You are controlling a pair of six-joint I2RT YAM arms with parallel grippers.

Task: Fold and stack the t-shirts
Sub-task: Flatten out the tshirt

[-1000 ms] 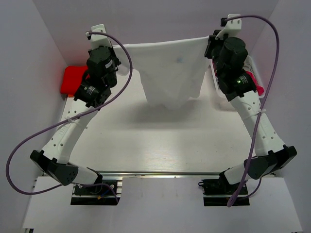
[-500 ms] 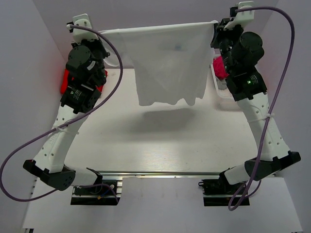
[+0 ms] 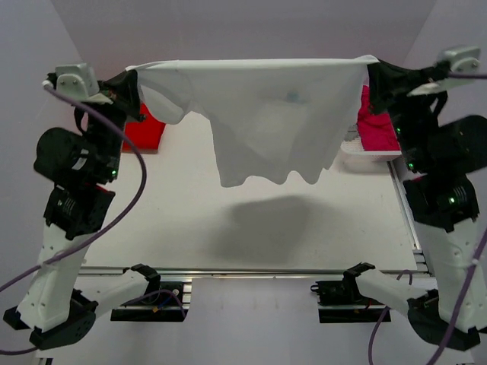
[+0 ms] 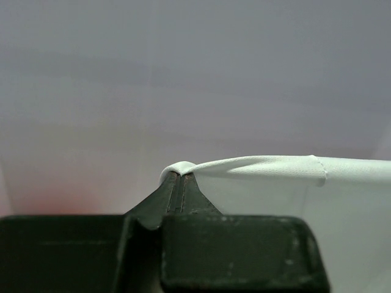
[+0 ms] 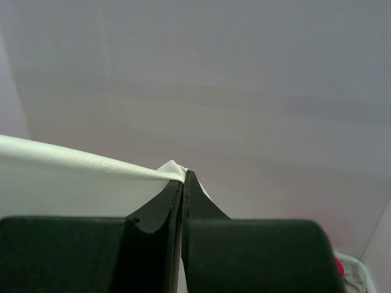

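The white t-shirt hangs in the air like washing on a line, its top edge pulled nearly straight between the two arms. That looks to be the whole point: stretched wide, the cloth drops flat under its own weight, so the creases can fall out before it is laid down for folding. The left jaws are pinched tight on one top corner, with a little bulge of white fabric squeezed out above their tips in the left wrist view. The right jaws are likewise clamped on the opposite corner. The wavy lower hem hangs above the tabletop and throws a shadow onto it, so nothing drags. A sleeve droops loose near the left arm. The red t-shirt lies at the far left, and the magenta-pink t-shirts sit in the white wire basket at the far right. Both are off to the sides, and I would guess the white one is meant to land in the middle of the tabletop.
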